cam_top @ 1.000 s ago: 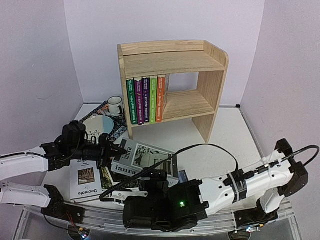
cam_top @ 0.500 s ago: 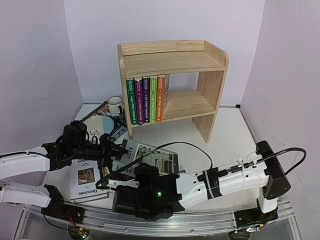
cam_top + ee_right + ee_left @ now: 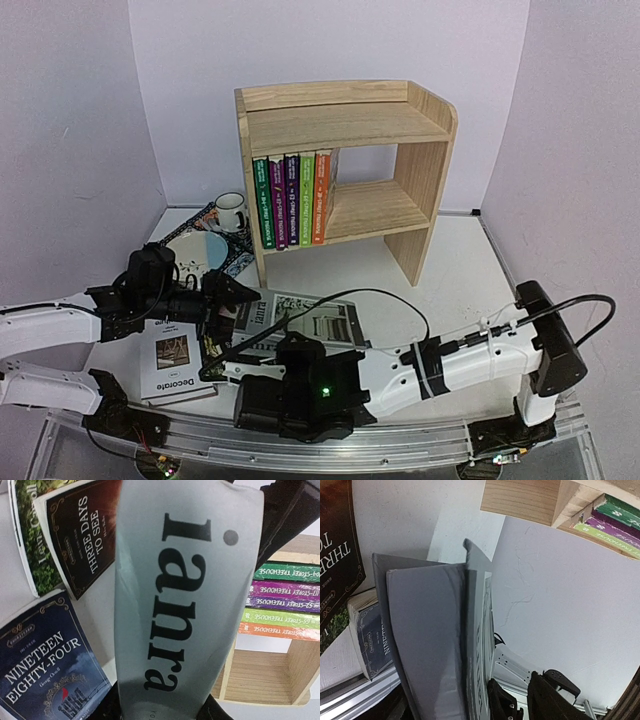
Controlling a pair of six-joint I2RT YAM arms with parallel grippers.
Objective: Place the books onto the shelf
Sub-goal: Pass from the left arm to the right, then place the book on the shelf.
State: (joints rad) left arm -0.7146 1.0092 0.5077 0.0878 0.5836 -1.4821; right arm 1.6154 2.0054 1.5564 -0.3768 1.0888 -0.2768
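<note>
The grey "ianra" book (image 3: pixel 300 318) lies in front of the pine shelf (image 3: pixel 345 125), its spine raised. In the right wrist view that spine (image 3: pixel 185 605) runs up between my right gripper (image 3: pixel 161 709), which is shut on it. My left gripper (image 3: pixel 232 292) stands open at the book's left edge; one dark finger (image 3: pixel 504 706) shows beside the grey cover (image 3: pixel 427 645). Several thin books (image 3: pixel 292 198) stand on the lower shelf board. White "Decorate" (image 3: pixel 170 360), "Three Days to See" (image 3: pixel 82 535) and "Nineteen Eighty-Four" (image 3: pixel 47 670) lie on the table.
A mug (image 3: pixel 231 212) and a pale plate (image 3: pixel 197 250) rest on the patterned mat (image 3: pixel 196 220) left of the shelf. The right arm (image 3: pixel 450 360) stretches across the table's near edge. Walls close in on both sides.
My left gripper has opened and let go of the grey book's edge. The right arm swung in from the right and its gripper closed on the book's spine.
</note>
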